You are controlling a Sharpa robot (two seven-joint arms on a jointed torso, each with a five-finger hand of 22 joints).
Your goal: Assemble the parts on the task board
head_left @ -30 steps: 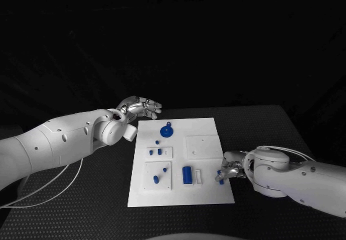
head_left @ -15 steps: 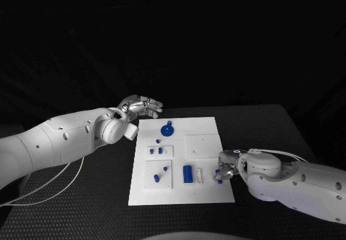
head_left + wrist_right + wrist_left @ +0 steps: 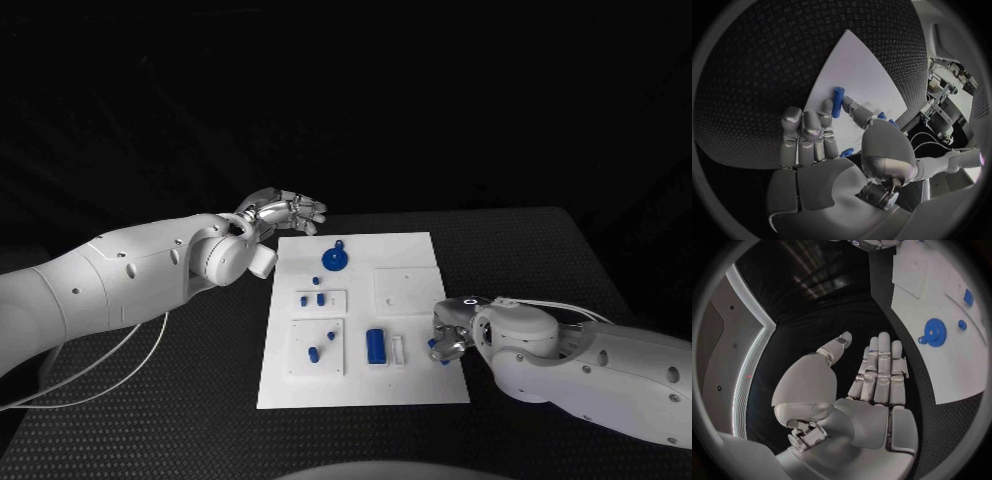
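Just blue parts (image 3: 376, 347) on task board (image 3: 411, 390)

Three cameras: one high on the head, one behind each wrist.

Your head view looks down at a slant from above the near edge of the tabletop (image 3: 562, 250), taking in the whole task board (image 3: 411, 385) from some way off. Your left wrist view sits close behind the left hand (image 3: 876, 377), facing along its fingers across the board's far end, where the blue gear (image 3: 934, 332) shows that the head view also holds. Your right wrist view sits close behind the right hand (image 3: 814, 137), facing the board's near right edge, shared with the head view.
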